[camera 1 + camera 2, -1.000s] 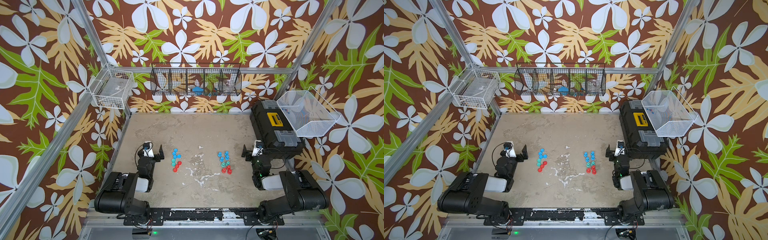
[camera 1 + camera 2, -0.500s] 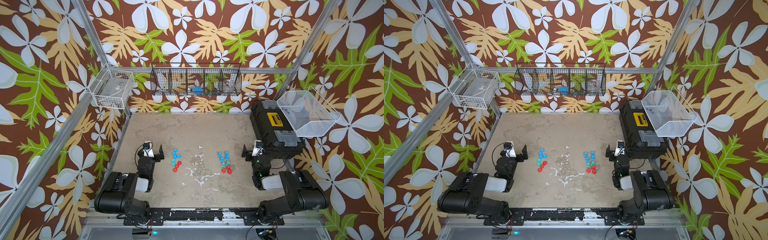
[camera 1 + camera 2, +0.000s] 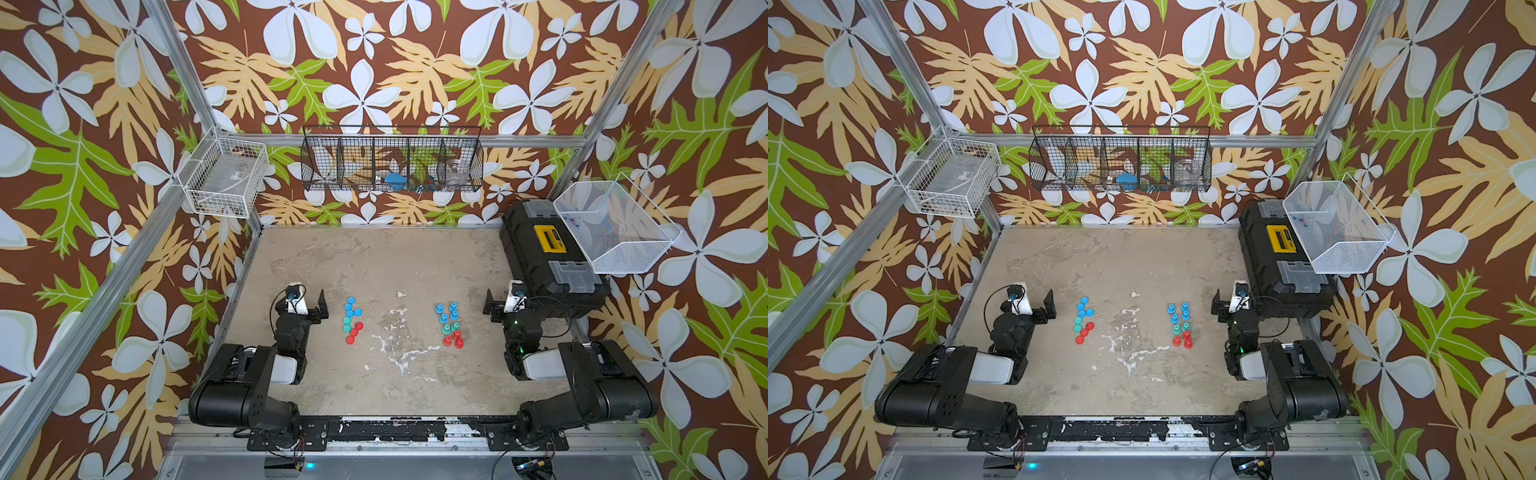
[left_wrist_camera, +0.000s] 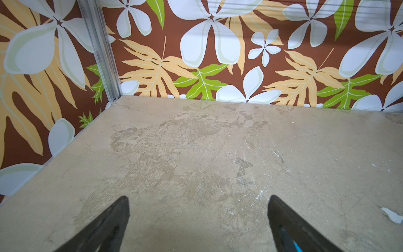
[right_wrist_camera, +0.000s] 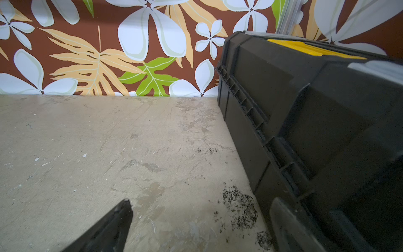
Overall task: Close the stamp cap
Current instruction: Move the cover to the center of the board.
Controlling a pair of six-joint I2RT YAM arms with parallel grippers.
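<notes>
We see the left gripper (image 4: 199,197) with its jaws spread wide over the bare tabletop (image 4: 196,141), holding nothing. The right gripper (image 5: 201,200) is just as wide open and empty, just beside the black toolbox (image 5: 305,109). In a top view the loose blue, green and red caps (image 3: 351,322) lie clustered near the left gripper. The uncapped stamps (image 3: 451,326) stand grouped near the right gripper, well apart from the caps.

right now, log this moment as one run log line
task: not started | left end effector: open, empty | right end effector: open, empty | caps: loose on table, apart from stamps
</notes>
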